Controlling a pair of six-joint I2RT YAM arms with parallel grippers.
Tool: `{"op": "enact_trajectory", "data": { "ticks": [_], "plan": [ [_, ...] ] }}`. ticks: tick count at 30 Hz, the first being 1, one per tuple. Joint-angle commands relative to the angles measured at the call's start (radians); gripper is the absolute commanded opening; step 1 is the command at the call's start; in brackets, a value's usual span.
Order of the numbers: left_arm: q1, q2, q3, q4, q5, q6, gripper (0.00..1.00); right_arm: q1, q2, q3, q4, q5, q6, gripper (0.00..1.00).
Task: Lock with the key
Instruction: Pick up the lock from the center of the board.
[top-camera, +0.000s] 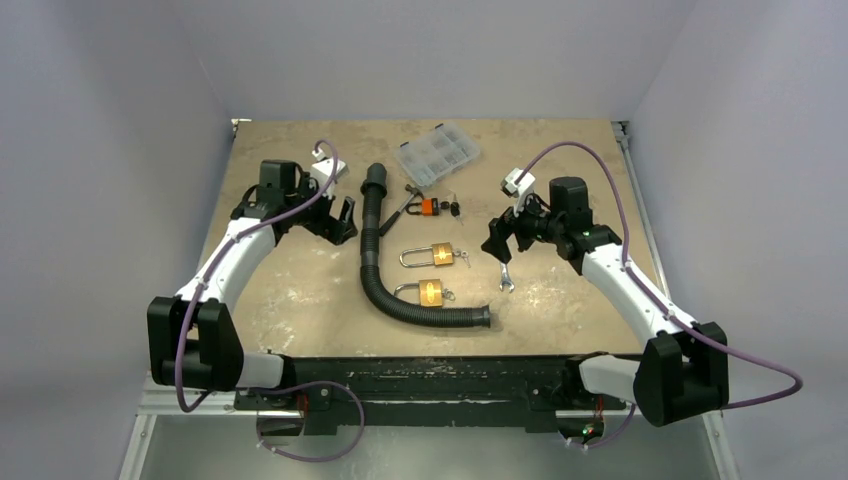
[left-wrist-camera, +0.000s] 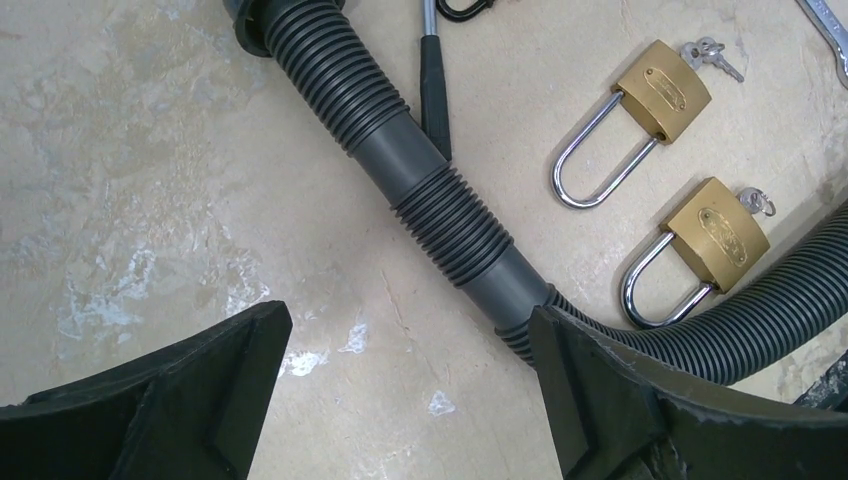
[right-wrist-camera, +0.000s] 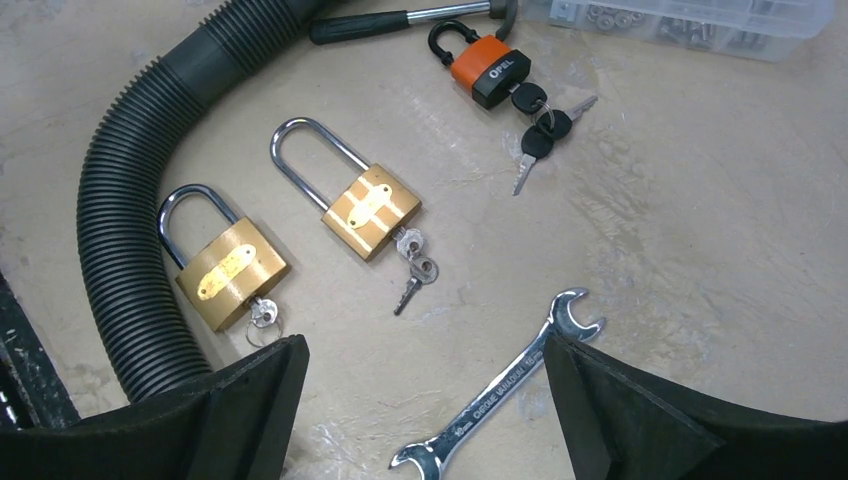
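- over the table (top-camera: 290, 290), top cam: left gripper (top-camera: 345, 220) hangs left of the black ribbed hose (top-camera: 372, 262); right gripper (top-camera: 503, 243) hangs right of the locks, just above a wrench (top-camera: 506, 279); neither holds anything
- same cam, centre: far brass padlock (top-camera: 440, 256) and near brass padlock (top-camera: 430, 292) lie flat betw. the arms, inside the hose's curve; shackles point left; an orange padlock (top-camera: 430, 207) and a clear parts box (top-camera: 437, 153) lie further back
- left wrist cam: fingers (left-wrist-camera: 200, 400) stand wide apart w/ only bare table and a bit of hose betw. them; hose runs diagonally across; both brass locks sit at upper right, well apart from the fingers; far padlock's key (left-wrist-camera: 705, 52) and near padlock's key (left-wrist-camera: 755, 203) poke from the body ends; near brass padlock's shackle lies right against the hose; a black-handled tool (left-wrist-camera: 432, 90) lies just beside the hose at top
- right wrist cam: fingers (right-wrist-camera: 640, 410) spread apart, empty; wrench lies on the table below the gap; far padlock's key sits in the lock's base w/ a spare on its ring; near padlock's key is likewise in its base, near one fingertip; both shackle legs reach each body, but can't tell if latched; orange padlock has black-headed keys (right-wrist-camera: 535, 125) hanging at its base
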Motion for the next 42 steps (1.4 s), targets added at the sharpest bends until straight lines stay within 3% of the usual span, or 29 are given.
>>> {"op": "enact_trajectory", "data": {
  "ticks": [1,3,11,19,28,42],
  "plan": [
    [-0.021,-0.011,0.064,-0.005,0.035,0.066,1.0,0.001,0.001,0.011,0.012,-0.041,-0.008,0.99],
    [-0.067,0.01,0.11,-0.073,0.051,0.124,1.0,0.001,-0.005,0.014,0.013,-0.045,0.002,0.99],
    [-0.357,0.05,0.105,-0.1,-0.121,0.215,1.0,0.0,-0.069,0.006,0.02,-0.053,0.066,0.99],
    [-0.562,0.139,0.1,-0.057,-0.172,0.25,1.0,-0.002,-0.137,-0.036,0.09,0.078,0.088,0.99],
    [-0.657,0.241,0.072,0.006,-0.202,0.273,1.0,-0.054,-0.148,-0.024,0.098,0.115,0.117,0.99],
    [-0.75,0.282,0.014,0.006,-0.187,0.358,0.96,-0.15,-0.142,-0.024,0.107,0.013,0.157,0.99]
  ]
}}
